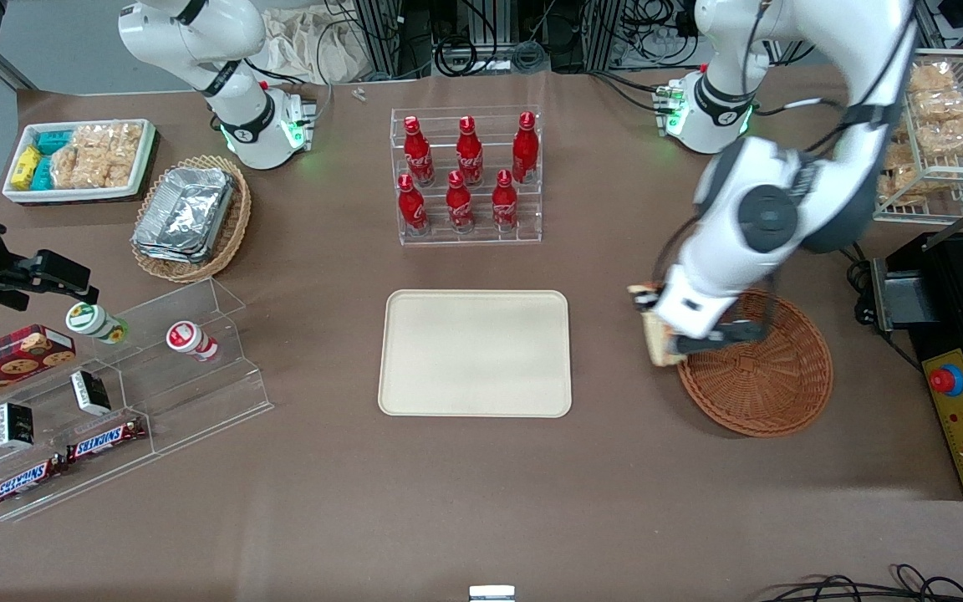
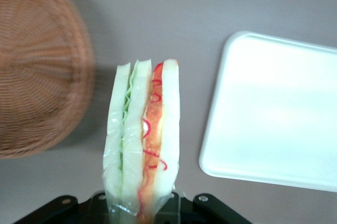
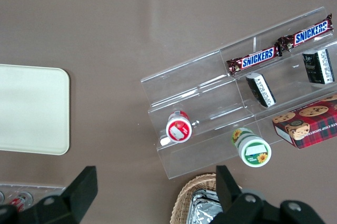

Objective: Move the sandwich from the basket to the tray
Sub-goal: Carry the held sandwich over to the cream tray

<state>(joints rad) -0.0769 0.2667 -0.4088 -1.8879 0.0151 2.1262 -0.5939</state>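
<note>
Sandwich (image 2: 143, 137): clamped upright in gripper (image 2: 141, 205), lifted clear of basket (image 1: 770, 376), at its rim toward tray (image 1: 475, 353), right of frame centre. Pick-up done. Left: carry across bare table, set down on tray.

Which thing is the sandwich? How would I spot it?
Find the round reddish-brown basket at the working arm's end of the table. At its edge nearest the cream tray, the gripper holds the sandwich up: the only pale bread wedge, striped orange-red and green.
</note>
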